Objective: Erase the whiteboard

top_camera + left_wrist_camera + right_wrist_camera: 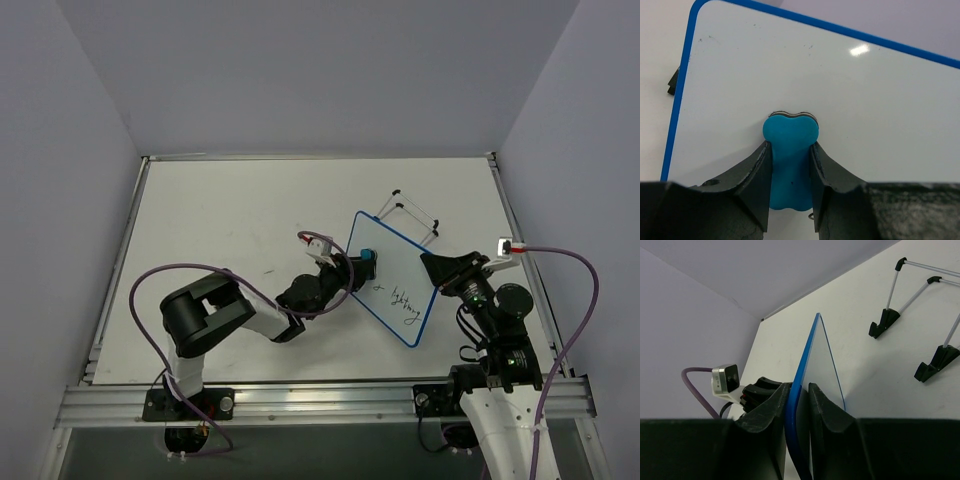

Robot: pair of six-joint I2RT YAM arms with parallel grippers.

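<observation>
The whiteboard (392, 270), white with a blue rim, is held tilted above the table. Dark cursive writing (405, 300) remains on its lower right part. My right gripper (434, 268) is shut on the board's right edge; in the right wrist view the blue rim (806, 352) runs between the two fingers of that gripper (797, 390). My left gripper (356, 268) is shut on a small blue bone-shaped eraser (368, 262). The left wrist view shows the eraser (790, 145) pressed flat against the board's white face (875, 95), which is blank there.
The board's wire stand (415, 212) lies on the table behind the board, its black feet (883, 320) visible from the right wrist. The left wrist camera (725, 379) shows beyond the board. Grey walls enclose the white table (230, 220).
</observation>
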